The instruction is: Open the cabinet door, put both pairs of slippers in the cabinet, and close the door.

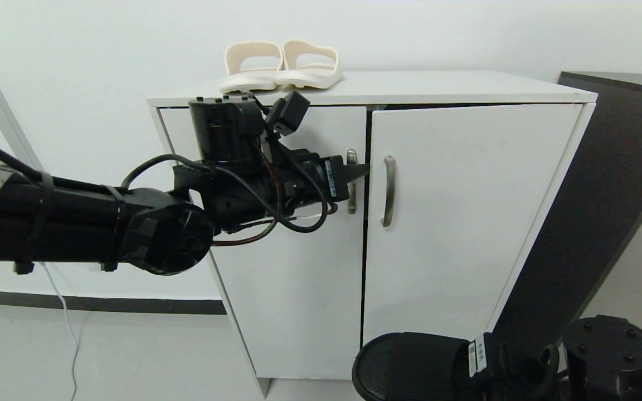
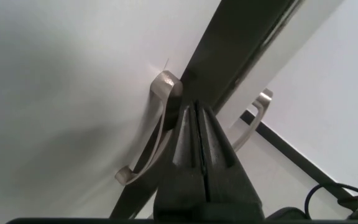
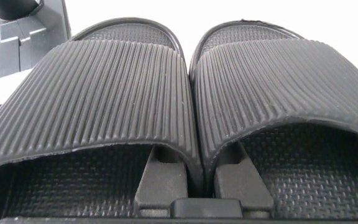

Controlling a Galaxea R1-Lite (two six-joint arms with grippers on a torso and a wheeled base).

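Narrow gap (image 1: pixel 365 267) between doors, the right one ajar

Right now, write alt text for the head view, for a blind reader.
The left gripper, shut, sits at the left handle of a white cabinet whose right door is slightly ajar. Cream slippers lie on top; the right gripper holds black slippers low in front.

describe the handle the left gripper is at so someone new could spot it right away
Find the white cabinet with cream slippers on top; its two doors meet at a dark centre gap with a metal handle on each side. It is the left door's handle, with the left gripper right at it, while the right door's handle stands free.
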